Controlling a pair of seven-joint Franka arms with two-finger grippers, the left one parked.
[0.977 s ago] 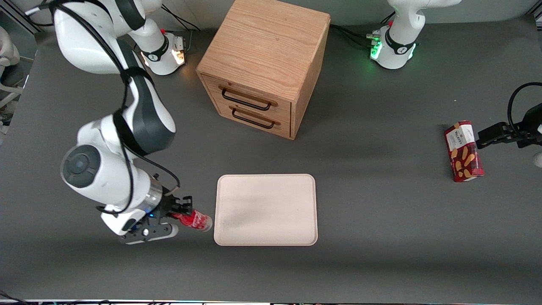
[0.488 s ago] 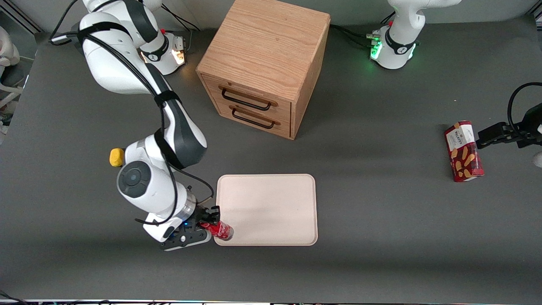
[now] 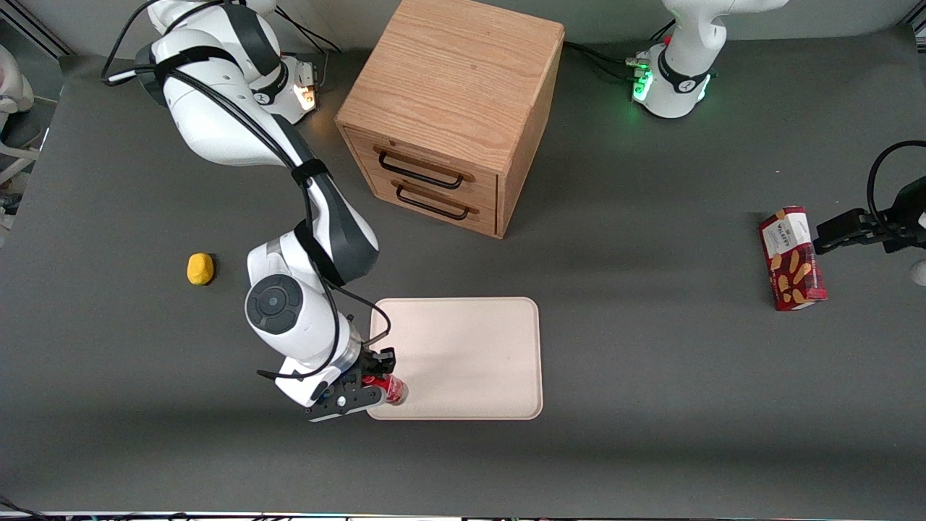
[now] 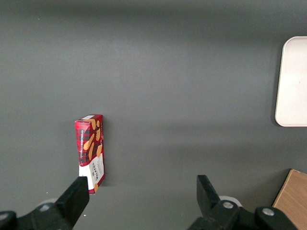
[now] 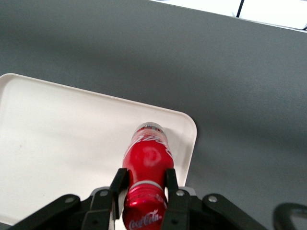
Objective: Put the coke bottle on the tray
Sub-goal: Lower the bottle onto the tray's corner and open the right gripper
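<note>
My right gripper (image 3: 376, 382) is shut on the neck of the small red coke bottle (image 3: 391, 390). It holds the bottle over the tray's corner that is nearest the front camera, at the working arm's end. The pale beige tray (image 3: 463, 354) lies flat on the grey table. In the right wrist view the bottle (image 5: 147, 160) hangs base-down between the two black fingers (image 5: 119, 184), its clear base over the tray (image 5: 57, 139) near the rounded corner. The gripper (image 5: 145, 184) clamps just under the red cap.
A wooden two-drawer cabinet (image 3: 452, 116) stands farther from the front camera than the tray. A yellow lemon-like lump (image 3: 200, 268) lies toward the working arm's end. A red snack box (image 3: 792, 258) lies toward the parked arm's end, also in the left wrist view (image 4: 90, 152).
My right gripper has carried the coke bottle sideways from beside the tray to over the tray's near corner. The arm's move uncovered the yellow lump.
</note>
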